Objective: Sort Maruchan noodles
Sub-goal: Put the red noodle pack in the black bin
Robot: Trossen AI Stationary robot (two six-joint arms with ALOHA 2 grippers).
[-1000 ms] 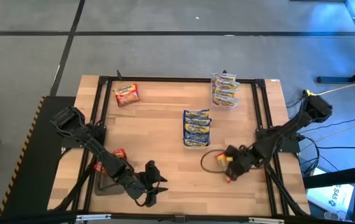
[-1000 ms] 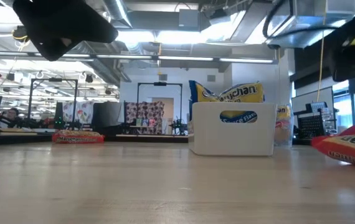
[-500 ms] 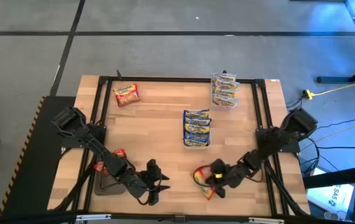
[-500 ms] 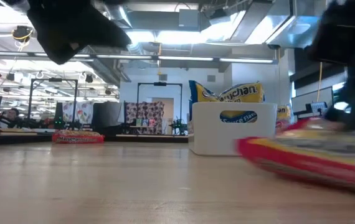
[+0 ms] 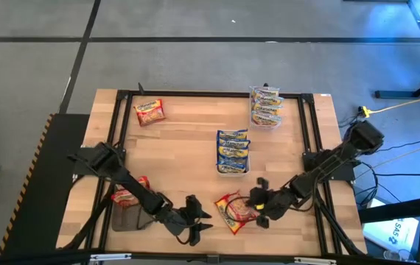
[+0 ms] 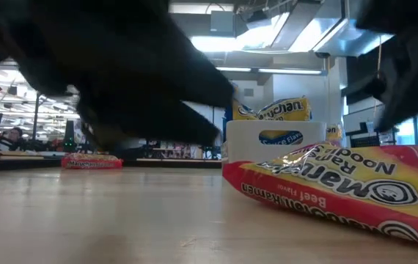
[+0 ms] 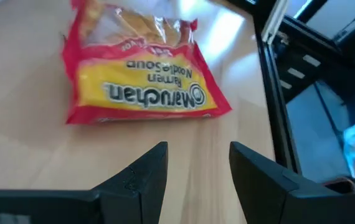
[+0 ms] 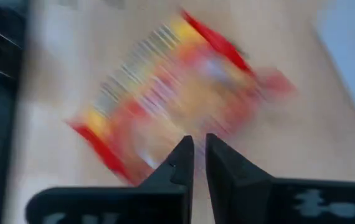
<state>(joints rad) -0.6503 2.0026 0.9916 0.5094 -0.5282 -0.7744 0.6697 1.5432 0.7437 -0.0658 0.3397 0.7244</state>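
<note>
Wooden table (image 5: 188,162): a red noodle packet (image 5: 230,213) lies flat between both tools. Left tool (image 5: 199,223), fingers apart and empty, sits just beside it; right tool (image 5: 258,216), closed and empty, is above its opposite edge.

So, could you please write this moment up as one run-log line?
left gripper: open, facing red-bordered packet | right gripper: shut, beside that packet | packet flat on table, front centre
</note>
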